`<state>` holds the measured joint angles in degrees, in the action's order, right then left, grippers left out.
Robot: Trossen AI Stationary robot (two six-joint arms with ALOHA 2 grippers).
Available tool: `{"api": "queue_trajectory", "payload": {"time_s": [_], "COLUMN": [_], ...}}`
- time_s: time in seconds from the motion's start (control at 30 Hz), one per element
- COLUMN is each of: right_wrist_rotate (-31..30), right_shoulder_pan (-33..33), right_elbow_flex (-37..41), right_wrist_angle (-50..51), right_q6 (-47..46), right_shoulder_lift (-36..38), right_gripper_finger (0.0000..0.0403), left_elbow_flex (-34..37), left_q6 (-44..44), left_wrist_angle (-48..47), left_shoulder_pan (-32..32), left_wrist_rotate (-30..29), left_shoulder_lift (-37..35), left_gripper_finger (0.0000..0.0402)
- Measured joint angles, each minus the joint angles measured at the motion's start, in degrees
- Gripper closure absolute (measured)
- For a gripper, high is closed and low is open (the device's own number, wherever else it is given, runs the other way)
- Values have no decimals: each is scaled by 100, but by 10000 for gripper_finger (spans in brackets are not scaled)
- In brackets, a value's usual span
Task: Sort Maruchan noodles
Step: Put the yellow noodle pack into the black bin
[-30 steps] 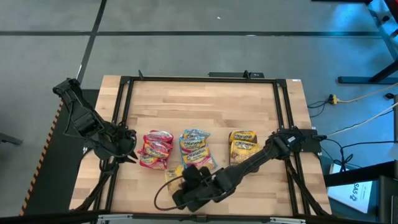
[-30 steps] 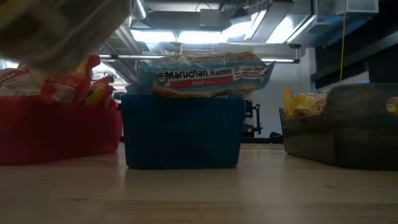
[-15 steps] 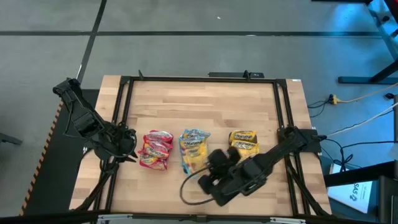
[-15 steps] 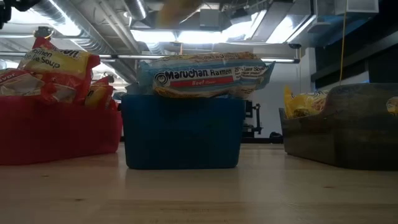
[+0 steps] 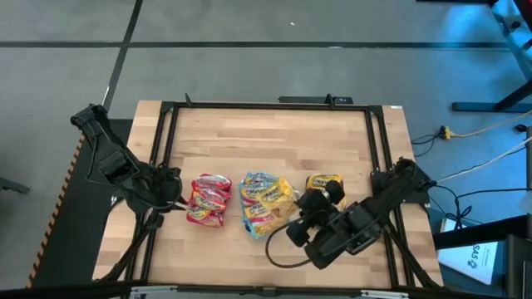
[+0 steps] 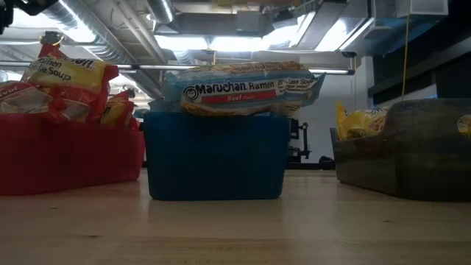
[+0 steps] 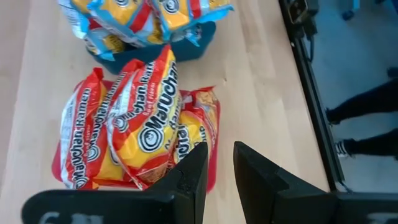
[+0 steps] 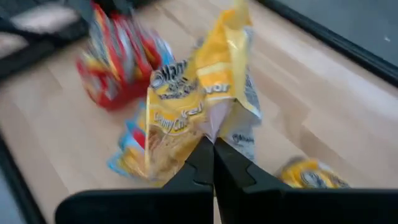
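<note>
R claw: right gripper (image 8: 212, 149) pressed tight on edge of a yellow packet (image 8: 199, 106), pinching the crinkly seam; packet hangs off the fingertips, clear of the table.
R claw pos: in high view right gripper (image 5: 301, 218) sits over the table's near-right part, just beside the blue tray's pile and the grey tray; arm runs back to the right edge.
Held pkt, top view: yellow packet (image 5: 287, 198) shows as a large yellow patch at the gripper tip, over the right part of the blue pile.
L claw: left gripper (image 7: 217, 165) fingers parted a bit, nothing btwn them; hangs over the bare wood just beside the red tray.
L claw pos: left gripper (image 5: 170, 197) at table's left side, next to the red pile.
Red tray: red tray (image 6: 70, 154) heaped w/ red packets (image 7: 134, 124), Maruchan logos up; some stick above the rim.
Blue tray: blue tray (image 6: 213, 158) in the middle, blue-edged packets (image 5: 262, 199) piled in it; one lies flat across the rim (image 6: 243, 88).
Grey tray: grey tray (image 6: 412, 151) on the right, yellow packets (image 5: 326, 184) inside, partly hidden by the right arm in high view.
Table: wooden table (image 5: 266, 141), far half bare.
</note>
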<state>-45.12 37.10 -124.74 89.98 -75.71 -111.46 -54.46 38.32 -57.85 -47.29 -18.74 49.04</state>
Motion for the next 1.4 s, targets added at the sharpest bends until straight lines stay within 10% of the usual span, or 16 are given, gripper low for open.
{"api": "queue_trajectory", "payload": {"time_s": [0.53,1.4], "right_wrist_rotate": [227,380], "right_shoulder_pan": [803,1016], "right_elbow_flex": [3215,4927], "right_wrist_angle": [8,-1908], "right_q6": [-2338,-2840], "right_shoulder_lift": [1717,1772], "right_gripper_finger": [403,403], "left_elbow_flex": [0,0], "left_q6": [516,508], "left_wrist_angle": [2,2], "left_shoulder_pan": [138,801], "left_wrist_rotate": [-486,-590], "left_shoulder_lift": [2,2], "left_gripper_finger": [331,331]}}
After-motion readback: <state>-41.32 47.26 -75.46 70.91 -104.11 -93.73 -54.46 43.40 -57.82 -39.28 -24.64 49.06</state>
